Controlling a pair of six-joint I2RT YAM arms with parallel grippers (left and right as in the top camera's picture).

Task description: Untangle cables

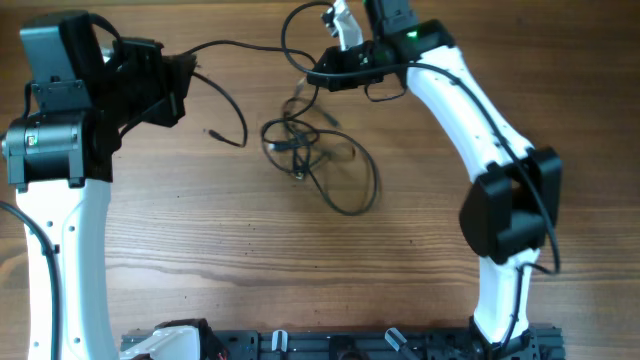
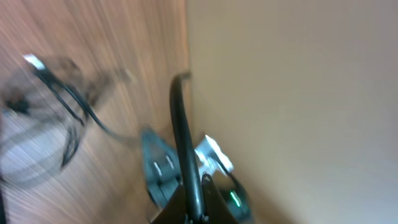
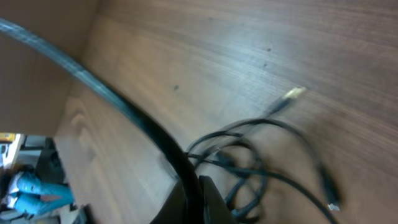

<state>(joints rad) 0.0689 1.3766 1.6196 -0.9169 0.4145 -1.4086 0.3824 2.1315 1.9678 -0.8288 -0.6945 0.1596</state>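
Left gripper (image 1: 176, 88) (image 2: 189, 214): fingers clenched on a black cord (image 2: 180, 124), which rose straight out of them toward 12 o'clock in the blurred left wrist view. Right gripper (image 1: 336, 72) (image 3: 193, 205): fingers likewise clamped on the black cord (image 3: 124, 106), which left them toward 10 o'clock and ran off the frame's edge. Overhead, this cord (image 1: 240, 45) spanned between the two grippers along the far side of the wooden table (image 1: 200, 250), with a slack loop beside the right gripper at its 11 o'clock. The cable tangle (image 1: 305, 150) (image 2: 43, 124) (image 3: 249, 168) lay on the table near the centre, several thin black loops crossed over one another, at 7 o'clock from the right gripper and 4 o'clock from the left. A loose plug end (image 1: 212, 132) hung from the left gripper, at 9 o'clock of the tangle, apart from it. The right wrist view showed a gold-tipped plug (image 3: 292, 94) at 1 o'clock of the tangle. Which strands crossed over or under could not be determined.
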